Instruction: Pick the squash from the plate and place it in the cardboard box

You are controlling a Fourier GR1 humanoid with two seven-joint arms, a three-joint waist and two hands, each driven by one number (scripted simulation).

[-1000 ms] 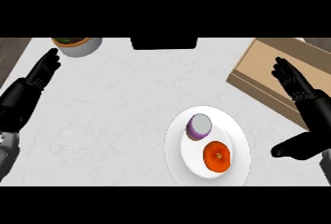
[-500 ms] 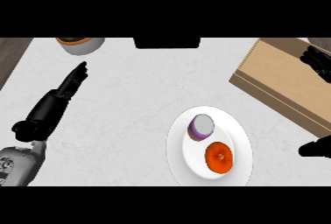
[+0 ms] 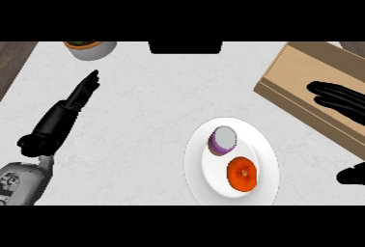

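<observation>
Counter [image 3: 143, 125]: plate [image 3: 91, 48], purple can [image 3: 223, 140].

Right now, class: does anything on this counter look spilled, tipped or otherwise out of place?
Nothing looks spilled or damaged. The orange squash and a purple can sit on the white plate; the right hand is over the cardboard box.

Bright even light, faint soft shadows, no glare, no blur
</observation>
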